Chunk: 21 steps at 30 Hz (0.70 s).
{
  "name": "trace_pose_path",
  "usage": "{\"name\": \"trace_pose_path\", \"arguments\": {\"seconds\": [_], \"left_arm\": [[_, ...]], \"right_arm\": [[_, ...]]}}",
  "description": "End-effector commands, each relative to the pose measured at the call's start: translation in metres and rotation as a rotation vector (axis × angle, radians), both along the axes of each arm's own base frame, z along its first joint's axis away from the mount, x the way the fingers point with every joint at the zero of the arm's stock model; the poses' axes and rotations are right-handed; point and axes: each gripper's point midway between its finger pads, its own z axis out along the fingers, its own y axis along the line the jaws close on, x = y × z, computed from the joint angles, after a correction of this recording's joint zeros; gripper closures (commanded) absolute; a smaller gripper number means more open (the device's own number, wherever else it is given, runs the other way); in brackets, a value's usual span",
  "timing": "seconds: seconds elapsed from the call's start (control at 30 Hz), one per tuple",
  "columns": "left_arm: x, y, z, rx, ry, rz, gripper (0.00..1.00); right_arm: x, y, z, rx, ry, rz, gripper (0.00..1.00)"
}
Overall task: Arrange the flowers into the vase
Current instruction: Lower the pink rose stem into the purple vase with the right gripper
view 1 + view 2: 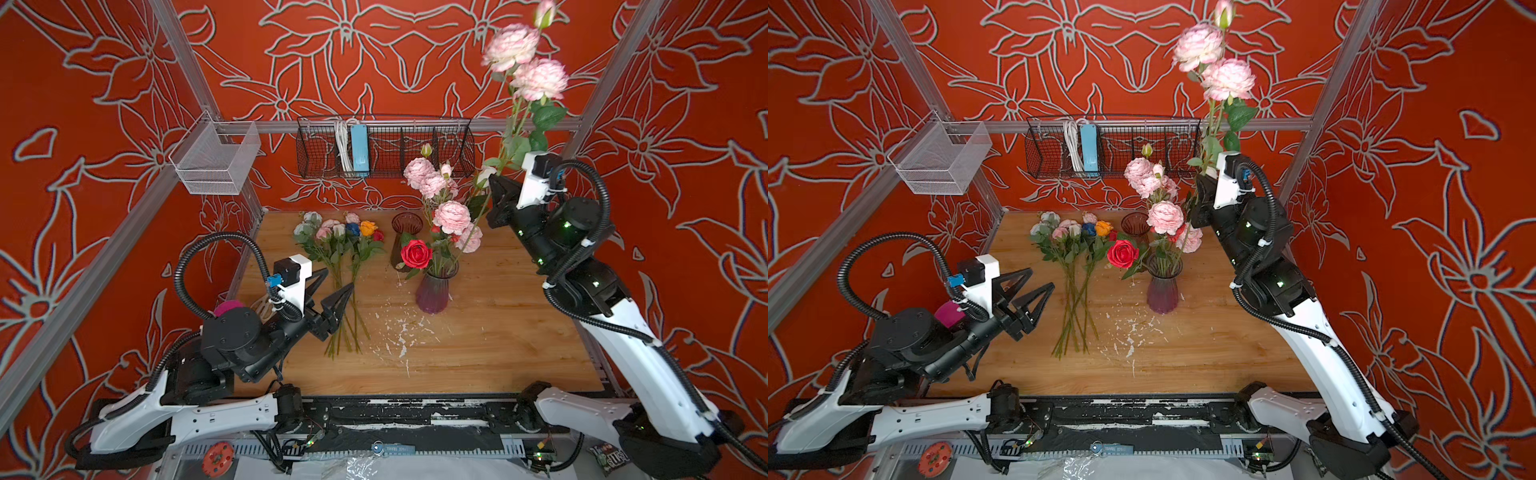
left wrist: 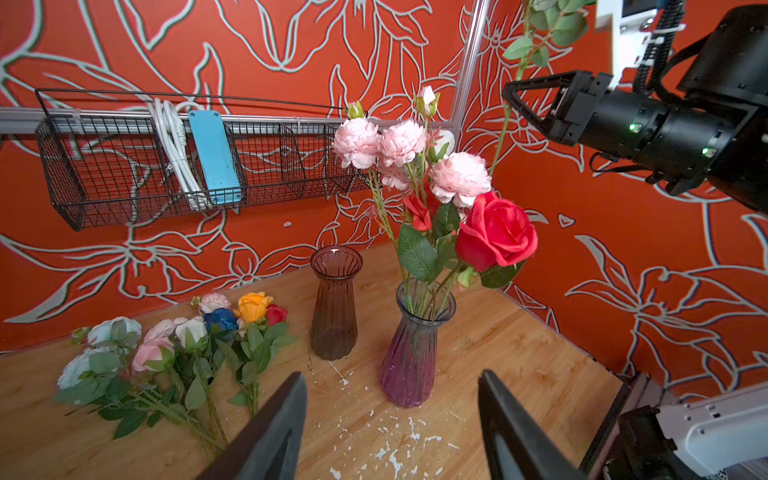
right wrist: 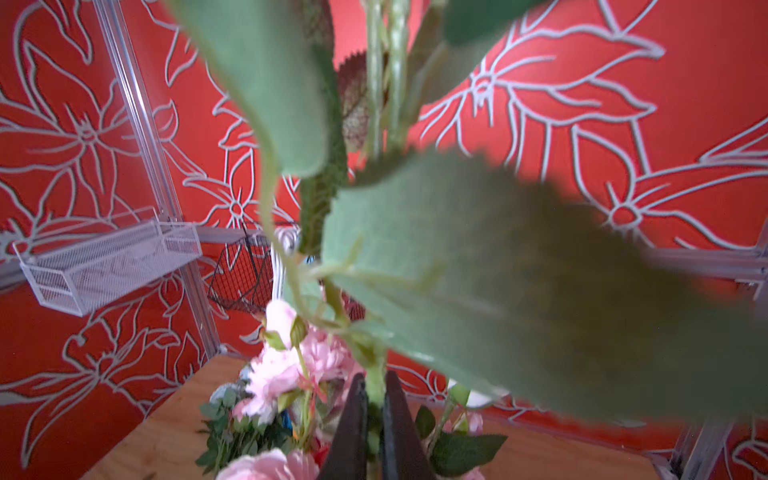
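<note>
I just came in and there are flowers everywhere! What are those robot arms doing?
The robot is putting flowers into a vase. The right gripper is shut on a tall pink flower, holding it high up by the purple vase, which already has pink blooms and a red rose in it. The left gripper is open, hovering over the stems of the bunch lying on the table. A brown vase behind stands empty.

Left arm (image 1: 232, 336) reaches low from the near left edge, wrist roughly level; left gripper (image 1: 340, 277) points toward the centre, jaws spread apart and holding nothing. Right arm (image 1: 623, 353) climbs steeply from the near right corner; right gripper (image 1: 494, 183) is raised high, jaws pinched on a flower stem (image 3: 375, 386).
</note>
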Motion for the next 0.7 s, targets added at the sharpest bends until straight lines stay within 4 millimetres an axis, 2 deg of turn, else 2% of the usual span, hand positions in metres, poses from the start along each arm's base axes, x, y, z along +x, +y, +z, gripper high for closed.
{"name": "trace_pose_path", "arguments": {"seconds": [0.0,0.03,0.1,0.2,0.3,0.47,0.6,0.67], "left_arm": [[0.006,-0.008,-0.003,-0.014,0.013,0.023,0.34],[0.007,-0.010,-0.005,-0.007,0.012,0.024,0.34],[0.010,-0.016,-0.006,0.010,0.009,0.027,0.33],[0.013,-0.022,-0.007,0.029,0.002,0.029,0.29],[0.017,-0.029,-0.012,0.035,0.006,0.034,0.26],[0.025,-0.046,-0.034,0.034,0.051,0.037,0.26],[0.032,-0.041,-0.042,-0.017,0.075,0.071,0.26],[0.038,-0.033,-0.047,-0.060,0.093,0.115,0.26]], "right_arm": [[-0.002,0.003,-0.018,0.008,0.017,0.024,0.99],[-0.002,0.002,-0.026,0.011,0.033,0.017,0.98],[-0.003,0.002,-0.040,0.018,0.062,0.024,0.90],[-0.005,0.014,-0.061,-0.020,0.146,0.086,0.72],[-0.003,0.010,-0.078,-0.029,0.249,0.057,0.56],[-0.017,0.017,-0.094,-0.035,0.329,0.128,0.55],[-0.030,0.016,-0.090,-0.014,0.327,0.159,0.51],[-0.037,0.015,-0.085,-0.005,0.323,0.171,0.51]]}}
